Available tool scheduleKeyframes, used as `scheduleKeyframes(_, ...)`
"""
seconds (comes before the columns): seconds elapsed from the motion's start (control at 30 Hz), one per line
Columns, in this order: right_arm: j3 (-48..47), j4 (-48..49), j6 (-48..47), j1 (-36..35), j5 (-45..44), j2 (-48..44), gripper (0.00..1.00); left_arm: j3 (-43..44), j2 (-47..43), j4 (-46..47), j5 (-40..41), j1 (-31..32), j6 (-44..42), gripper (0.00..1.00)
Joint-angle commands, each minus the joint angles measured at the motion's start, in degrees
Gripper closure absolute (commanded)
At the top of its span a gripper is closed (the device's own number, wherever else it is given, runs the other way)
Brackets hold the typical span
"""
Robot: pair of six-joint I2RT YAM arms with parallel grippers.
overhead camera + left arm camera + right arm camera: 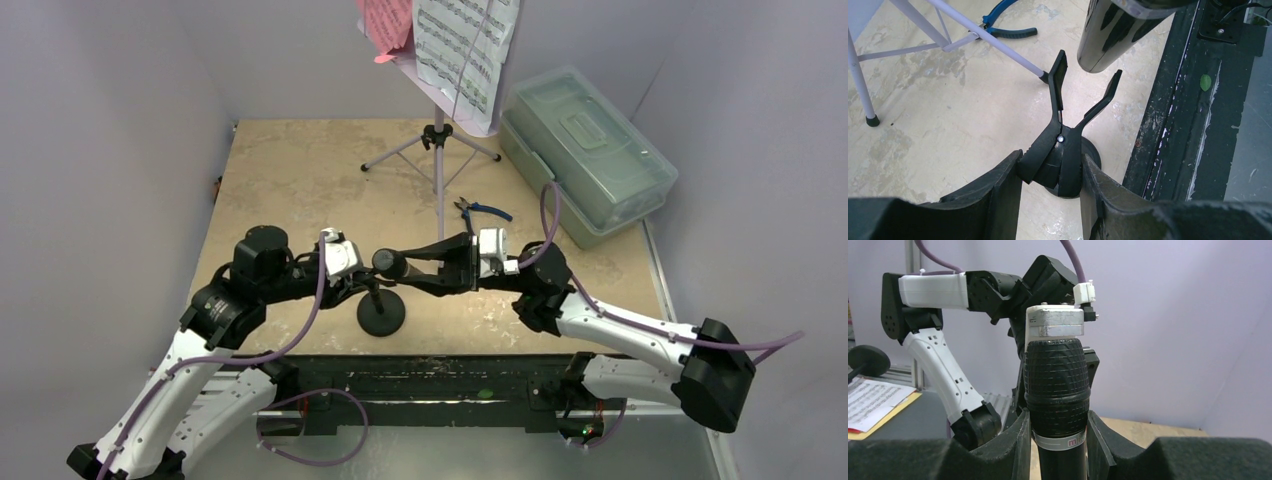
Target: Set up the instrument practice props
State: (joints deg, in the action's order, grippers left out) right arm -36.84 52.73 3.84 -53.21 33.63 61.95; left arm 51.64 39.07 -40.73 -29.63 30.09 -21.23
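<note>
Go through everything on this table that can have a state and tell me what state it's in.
Music stand: upright, legs spread.
Music sheets: resting on the music stand.
Mic stand: upright, clip empty, left gripper jaws shut on clip.
Microphone: roughly upright, not in clip, right gripper jaws shut on it.
Pliers: lying on table.
Plastic box: lid closed.

A pair of blue-handled metal pliers (484, 210) lies flat on the beige, mottled, stone-look worktop (300, 180), near its middle; to their right a clear rectangular plastic box with a closed lid (585, 150) sits at an angle in the far right corner; pale lavender walls (120, 120) surround the worktop.
</note>
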Motion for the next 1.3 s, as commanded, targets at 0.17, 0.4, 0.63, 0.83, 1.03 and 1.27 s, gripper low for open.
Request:
scheduleKeyframes(0.17, 0.1, 25.1, 4.4, -0.3, 1.1, 8.3, 1.00, -1.2, 0.2, 2.4, -0.2, 0.2, -1.6, 1.00)
scheduleKeyframes(0.4, 1.3, 33.5, 5.4, -1.3, -4.1, 14.0, 1.00, -2.4, -0.1, 4.2, -0.7, 0.2, -0.3, 1.00)
scheduleKeyframes(0.63, 2.4, 39.7, 6.6, -2.4, -7.2, 18.8, 1.00, -5.4, -1.5, 9.5, -2.1, 0.2, 2.8, 1.00)
scheduleKeyframes(0.83, 2.6, 46.7, 7.6, -3.3, -8.0, 24.4, 1.00, -8.4, -4.1, 13.7, -1.7, 0.2, 6.4, 1.00)
scheduleKeyframes(1.03, 1.3, 52.3, 8.6, -3.7, -9.3, 29.0, 1.00, -10.6, -7.3, 17.6, 0.0, 0.2, 10.2, 1.00)
scheduleKeyframes(1.27, 0.2, 53.0, 9.3, -3.8, -9.0, 31.3, 1.00, -15.5, -13.0, 26.9, 2.1, 0.2, 18.0, 1.00)
